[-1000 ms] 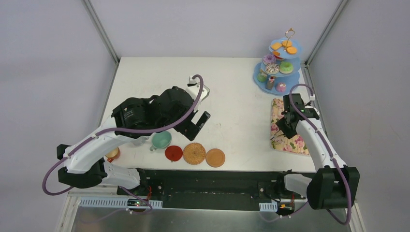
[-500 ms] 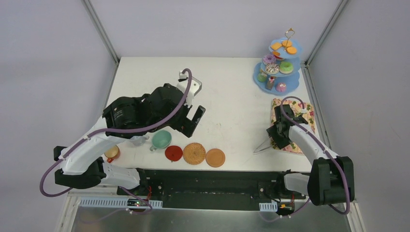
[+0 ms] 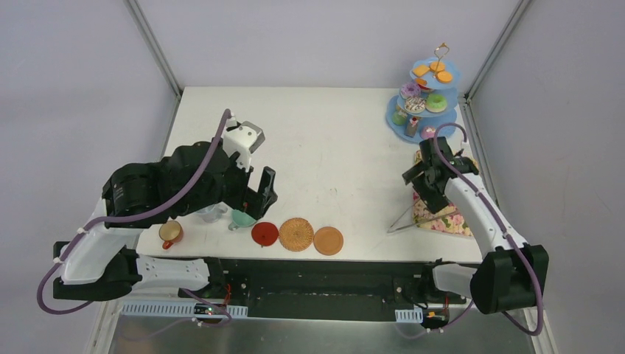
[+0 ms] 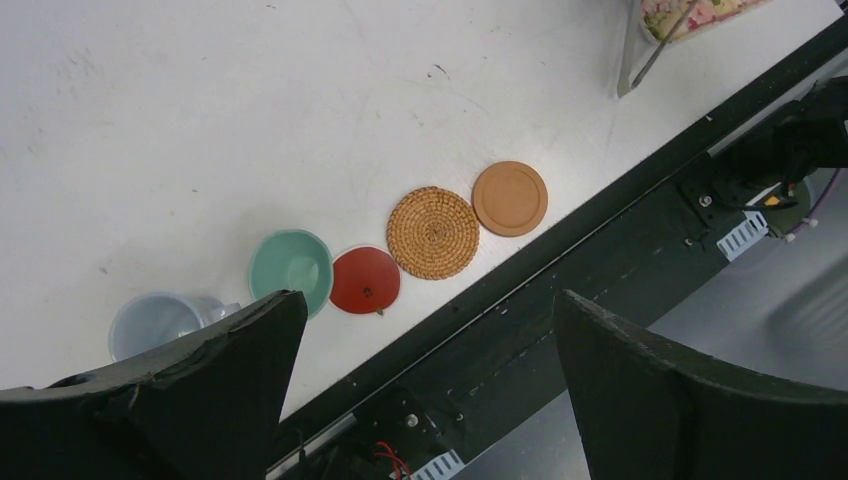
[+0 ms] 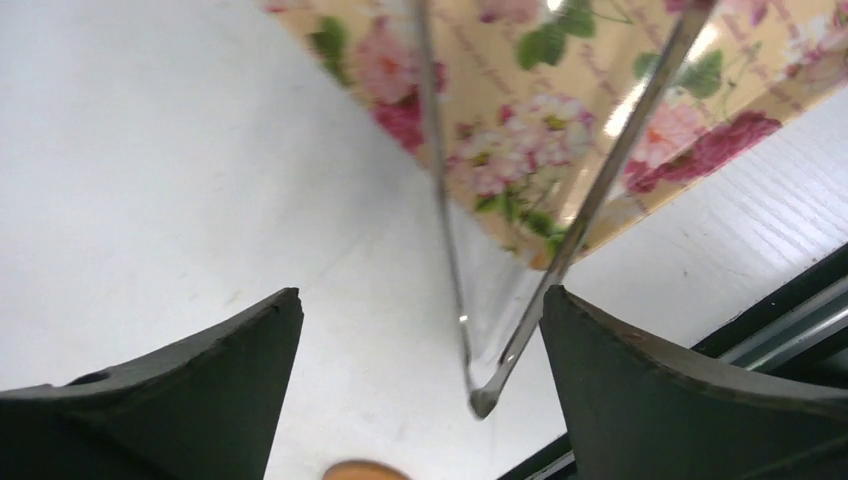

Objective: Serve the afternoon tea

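Bare tabletop runs from the coasters to the stand; the tongs jut in at right.

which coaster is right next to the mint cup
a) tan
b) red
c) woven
b: the red coaster lies right beside the mint cup, while the woven coaster and the tan coaster come farther along the row.

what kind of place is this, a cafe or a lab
Most likely a robot lab test cell, not a cafe: a white table walled by grey panels, a left arm and right arm bolted at its near edge, and a light-blue three-tier stand.
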### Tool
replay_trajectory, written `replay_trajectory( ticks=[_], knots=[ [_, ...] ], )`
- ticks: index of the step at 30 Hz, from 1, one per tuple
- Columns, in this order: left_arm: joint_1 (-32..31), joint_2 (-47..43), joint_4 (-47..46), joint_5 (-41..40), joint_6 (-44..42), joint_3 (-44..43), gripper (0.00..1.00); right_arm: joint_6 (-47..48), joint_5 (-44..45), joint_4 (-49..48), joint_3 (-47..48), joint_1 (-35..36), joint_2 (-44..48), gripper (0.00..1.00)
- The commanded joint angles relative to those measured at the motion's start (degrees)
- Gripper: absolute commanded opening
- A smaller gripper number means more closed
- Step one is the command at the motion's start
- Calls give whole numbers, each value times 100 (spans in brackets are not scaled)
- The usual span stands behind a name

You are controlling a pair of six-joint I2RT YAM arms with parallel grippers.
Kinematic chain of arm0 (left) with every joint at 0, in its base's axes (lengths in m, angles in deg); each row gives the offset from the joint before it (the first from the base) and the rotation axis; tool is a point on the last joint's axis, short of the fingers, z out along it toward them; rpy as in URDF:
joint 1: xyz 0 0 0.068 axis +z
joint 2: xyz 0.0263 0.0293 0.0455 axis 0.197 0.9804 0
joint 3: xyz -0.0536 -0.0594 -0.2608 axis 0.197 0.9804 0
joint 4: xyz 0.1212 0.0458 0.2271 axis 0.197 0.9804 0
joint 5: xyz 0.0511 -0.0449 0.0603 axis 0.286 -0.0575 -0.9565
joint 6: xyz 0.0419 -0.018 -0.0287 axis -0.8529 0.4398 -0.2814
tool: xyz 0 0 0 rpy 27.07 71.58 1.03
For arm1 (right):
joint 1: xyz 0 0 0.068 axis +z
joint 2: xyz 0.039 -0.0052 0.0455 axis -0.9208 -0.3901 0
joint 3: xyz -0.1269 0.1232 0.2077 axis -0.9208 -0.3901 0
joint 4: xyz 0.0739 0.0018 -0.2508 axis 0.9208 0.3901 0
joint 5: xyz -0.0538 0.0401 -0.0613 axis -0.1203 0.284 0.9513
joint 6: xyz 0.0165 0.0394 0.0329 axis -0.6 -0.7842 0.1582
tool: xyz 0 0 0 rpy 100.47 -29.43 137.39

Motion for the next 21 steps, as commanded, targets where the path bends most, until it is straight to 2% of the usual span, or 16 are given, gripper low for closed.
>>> replay_trajectory(
  ticks=[1, 5, 9, 12, 15, 17, 21],
  knots=[
    [12, -133, -143, 375, -133, 141, 100, 373, 176, 1048, 1408, 535, -159, 94],
    [12, -254, -201, 260, -375, 133, 100, 703, 81, 1206, 2346, 2002, -744, 87],
    [12, -425, -439, 101, -492, 198, 100, 577, 96, 1328, 2958, 3860, -1588, 84],
    [11, -336, -455, -118, -366, 10, 100, 159, 142, 1690, 3314, 4779, -2425, 81],
    [8, -260, -520, -302, -135, -94, 100, -242, 122, 1577, 3218, 5362, -2879, 77],
    [12, -221, -559, -475, 10, -144, 100, -475, -8, 1220, 2856, 5513, -2897, 73],
    [12, -5, -522, -971, 297, -275, 100, -701, -200, 486, 2132, 5619, -2765, 60]
  ],
)
